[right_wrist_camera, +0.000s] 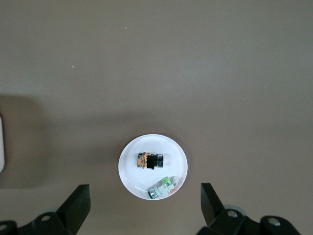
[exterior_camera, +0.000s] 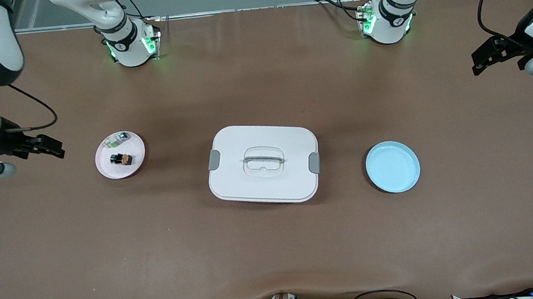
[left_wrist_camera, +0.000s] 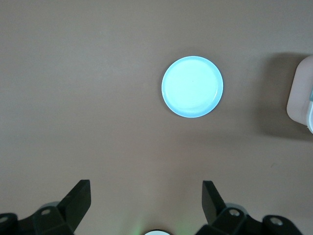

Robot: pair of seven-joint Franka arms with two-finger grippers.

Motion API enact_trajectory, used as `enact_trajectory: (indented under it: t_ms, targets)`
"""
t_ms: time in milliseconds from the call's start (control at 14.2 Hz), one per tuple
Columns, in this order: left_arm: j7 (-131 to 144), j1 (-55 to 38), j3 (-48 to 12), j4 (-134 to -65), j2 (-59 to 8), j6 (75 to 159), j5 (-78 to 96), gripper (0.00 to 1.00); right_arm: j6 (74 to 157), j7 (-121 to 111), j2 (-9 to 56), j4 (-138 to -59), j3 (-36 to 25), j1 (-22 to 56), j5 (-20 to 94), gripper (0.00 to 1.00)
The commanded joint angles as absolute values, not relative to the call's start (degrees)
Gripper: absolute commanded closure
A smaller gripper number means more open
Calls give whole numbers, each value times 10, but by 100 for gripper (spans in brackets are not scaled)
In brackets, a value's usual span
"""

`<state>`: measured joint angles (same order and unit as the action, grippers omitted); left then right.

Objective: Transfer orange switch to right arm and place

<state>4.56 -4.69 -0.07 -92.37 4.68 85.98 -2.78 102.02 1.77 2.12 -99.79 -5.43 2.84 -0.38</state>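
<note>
The orange switch (exterior_camera: 121, 159) lies on a small white plate (exterior_camera: 106, 167) toward the right arm's end of the table, beside a pale part with green marks (exterior_camera: 118, 140). It also shows in the right wrist view (right_wrist_camera: 150, 160) on that plate (right_wrist_camera: 129, 176). My right gripper (exterior_camera: 52, 148) is open and empty, up in the air at the right arm's end of the table, apart from the plate. My left gripper (exterior_camera: 483, 59) is open and empty, high over the left arm's end of the table. The left arm waits; the right arm is moving.
A white lidded box (exterior_camera: 263, 163) with grey clips and a clear handle stands mid-table. An empty light blue plate (exterior_camera: 393, 166) lies toward the left arm's end; it also shows in the left wrist view (left_wrist_camera: 192, 86).
</note>
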Motion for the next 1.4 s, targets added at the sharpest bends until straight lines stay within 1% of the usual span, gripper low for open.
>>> enact_trajectory:
  t_ms: [0,491,1333]
  targets:
    - [32,-45,-2,-928,62,851,-19,0,979,25,24,-951,-49,21,4,0]
    - [33,-49,-3,-927,72,831,-19,0,922,19,18,-897,-51,17,5,0]
    - [32,-49,-5,-918,74,824,-19,0,922,19,18,-895,-52,17,4,0]
